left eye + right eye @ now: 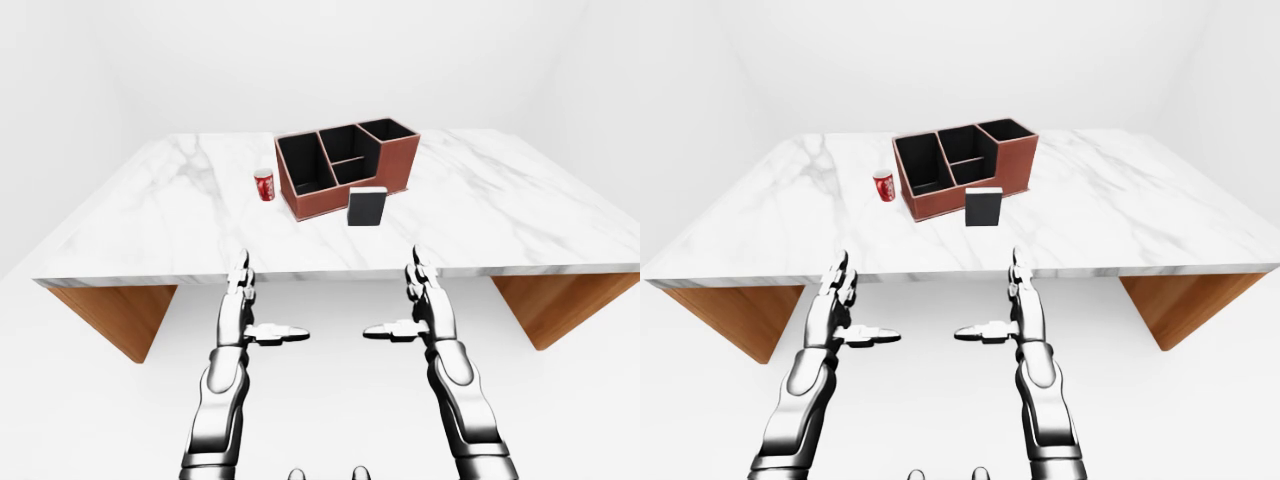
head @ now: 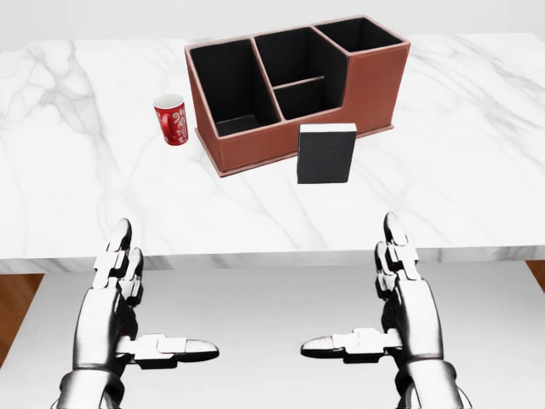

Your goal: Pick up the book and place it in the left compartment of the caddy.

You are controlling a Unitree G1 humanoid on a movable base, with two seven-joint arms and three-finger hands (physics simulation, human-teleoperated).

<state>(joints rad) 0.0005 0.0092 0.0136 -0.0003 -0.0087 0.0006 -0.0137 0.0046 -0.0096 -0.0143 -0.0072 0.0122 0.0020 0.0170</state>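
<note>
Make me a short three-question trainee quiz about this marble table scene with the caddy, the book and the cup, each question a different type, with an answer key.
1. True or false: the black upright book is already inside the reddish-brown leather caddy.
2. Multiple choice: in the head view, the small red paper cup stands A) left of the caddy, B) right of the caddy, C) inside the caddy.
3. Fill in: the robot's left hand and right hand are both ____ and hold nothing, short of the white marble table.

Key: 1 false, the book stands on the table just outside the caddy's near wall; 2 A; 3 open.
</note>
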